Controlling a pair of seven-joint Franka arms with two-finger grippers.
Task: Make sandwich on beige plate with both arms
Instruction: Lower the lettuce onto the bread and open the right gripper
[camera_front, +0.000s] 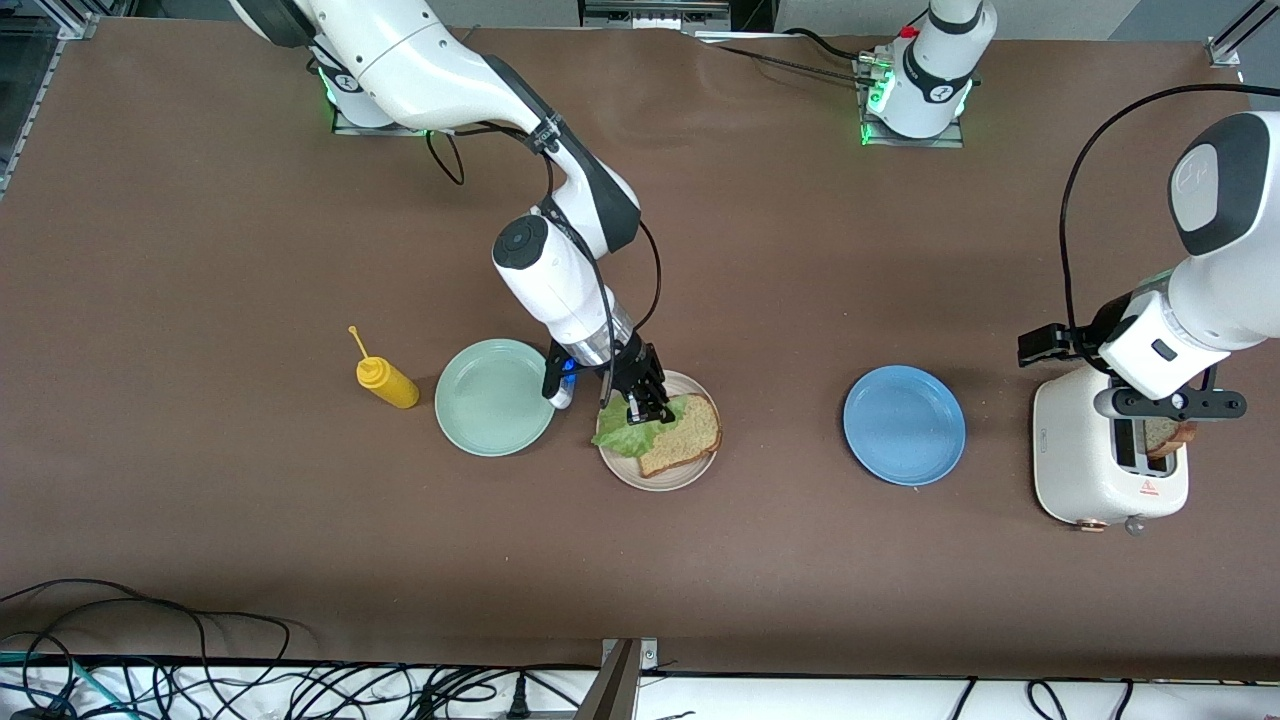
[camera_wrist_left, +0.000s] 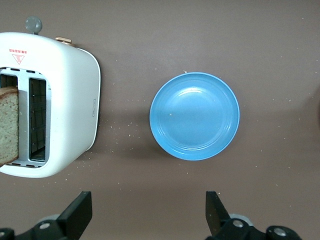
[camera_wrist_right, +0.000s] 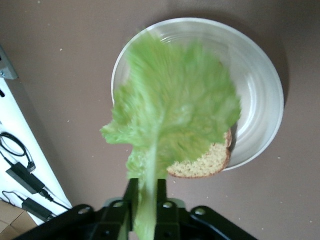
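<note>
Worktop (camera_front: 200, 520): brown, spanning the full width, carrying all you have to work with. Toaster (camera_front: 1105, 455): white, at the left arm's end, one slice of bread (camera_front: 1165, 435) standing in a slot; the left gripper (camera_front: 1170, 402) hangs over it with jaws spread wide and empty, the slice not yet gripped. Blue plate (camera_front: 904, 424): bare, between toaster and beige plate. Mint-green plate (camera_front: 493, 397): bare, just beside the beige plate toward the right arm's end. Beige plate (camera_front: 612, 466): holds the sandwich so far, one bread slice (camera_front: 682, 435) lying flat, its sides roughly square to the worktop edges. Lettuce leaf (camera_wrist_right: 172, 107): pinched at its stem end by the right gripper (camera_wrist_right: 145, 192), jaws narrow on the stalk (whether they are loosening you cannot tell); its long axis runs from the stem out across the slice, and in the front view it overhangs the crust and plate rim toward the mint-green plate. Mustard bottle (camera_front: 385, 379): yellow, lying down, nozzle pointing away from the plates. Risks: let go as it lies and the leaf may sit off-centre or slide off the plate; it may also cling to a jaw and lift away; the top slice would then rest tilted.
</note>
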